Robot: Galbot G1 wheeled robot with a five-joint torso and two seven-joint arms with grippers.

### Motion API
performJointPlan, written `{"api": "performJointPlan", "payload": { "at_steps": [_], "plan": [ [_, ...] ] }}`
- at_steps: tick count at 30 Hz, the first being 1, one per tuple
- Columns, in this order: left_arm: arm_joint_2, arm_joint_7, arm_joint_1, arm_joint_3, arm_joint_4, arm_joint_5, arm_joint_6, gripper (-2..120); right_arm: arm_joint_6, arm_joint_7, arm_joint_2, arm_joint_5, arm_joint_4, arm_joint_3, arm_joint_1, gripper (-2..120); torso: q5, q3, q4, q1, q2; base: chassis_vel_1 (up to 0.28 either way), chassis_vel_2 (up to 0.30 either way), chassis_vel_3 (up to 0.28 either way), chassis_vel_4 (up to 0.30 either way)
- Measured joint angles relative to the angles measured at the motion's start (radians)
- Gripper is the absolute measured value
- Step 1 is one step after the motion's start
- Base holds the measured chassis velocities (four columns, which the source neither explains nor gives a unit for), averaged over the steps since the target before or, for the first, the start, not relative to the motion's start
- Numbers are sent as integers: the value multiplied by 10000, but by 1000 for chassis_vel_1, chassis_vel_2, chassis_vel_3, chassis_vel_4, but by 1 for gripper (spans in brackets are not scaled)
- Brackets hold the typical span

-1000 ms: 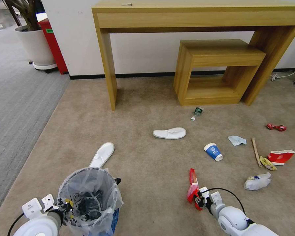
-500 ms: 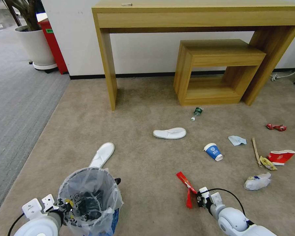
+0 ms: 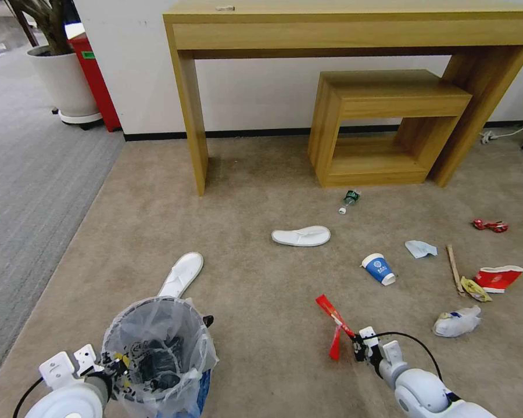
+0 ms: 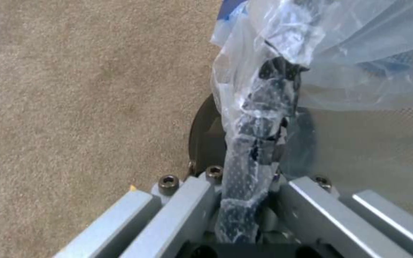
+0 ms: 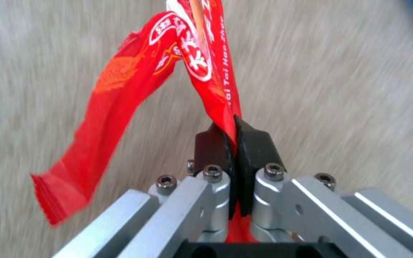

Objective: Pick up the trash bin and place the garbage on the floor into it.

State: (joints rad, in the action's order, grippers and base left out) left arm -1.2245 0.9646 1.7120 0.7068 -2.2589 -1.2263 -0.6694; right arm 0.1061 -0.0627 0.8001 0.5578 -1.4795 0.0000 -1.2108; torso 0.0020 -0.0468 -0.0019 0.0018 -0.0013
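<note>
Crinkly clear plastic lines the trash bin (image 3: 157, 354), which sits at the lower left of the head view with dark scraps at its bottom; the left pincer (image 3: 117, 364) grips its near rim, and the left wrist view shows what the head view cannot: the fingers (image 4: 264, 143) pressed together on bag and rim (image 4: 273, 107), with beige carpet (image 4: 82, 89) below. One white slipper (image 3: 182, 274) lies just beyond the bin, another (image 3: 301, 235) farther out. At the lower right, the right arm reaches forward low over the floor (image 3: 261, 325), its right pincer (image 3: 356, 345) pinching a red wrapper (image 3: 333, 325); the right wrist view shows the black pads (image 5: 254, 150) clamped on the folded wrapper (image 5: 168, 71), one end hanging loose. Rightward lie a blue paper cup (image 3: 379, 269), tissue (image 3: 419, 248), a wooden stick (image 3: 452, 266), a crushed bottle (image 3: 457, 322) and a red cup (image 3: 498, 277).
</note>
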Motion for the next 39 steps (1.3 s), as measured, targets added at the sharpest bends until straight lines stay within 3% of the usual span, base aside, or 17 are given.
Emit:
{"api": "performJointPlan", "payload": {
  "at_steps": [21, 26, 39],
  "plan": [
    [406, -214, 264, -196, -56, 335, -71, 0, -3003, 2702, -1379, -68, -1745, 1418, 411, 0, 6, 0, 2, 1, -1, 0, 0, 0, 0],
    [403, -315, 224, -293, -29, 554, -77, 0, -3340, 2898, -1427, -148, -2062, 1413, 587, 0, 8, 0, 3, 0, 0, 0, 0, 0, 0],
    [337, -697, 96, -559, 115, 1258, -112, 0, -4830, 4665, -1294, -430, -2788, 880, 1457, 0, 10, 2, 4, 0, 1, 0, 0, 0, 0]
  ]
}}
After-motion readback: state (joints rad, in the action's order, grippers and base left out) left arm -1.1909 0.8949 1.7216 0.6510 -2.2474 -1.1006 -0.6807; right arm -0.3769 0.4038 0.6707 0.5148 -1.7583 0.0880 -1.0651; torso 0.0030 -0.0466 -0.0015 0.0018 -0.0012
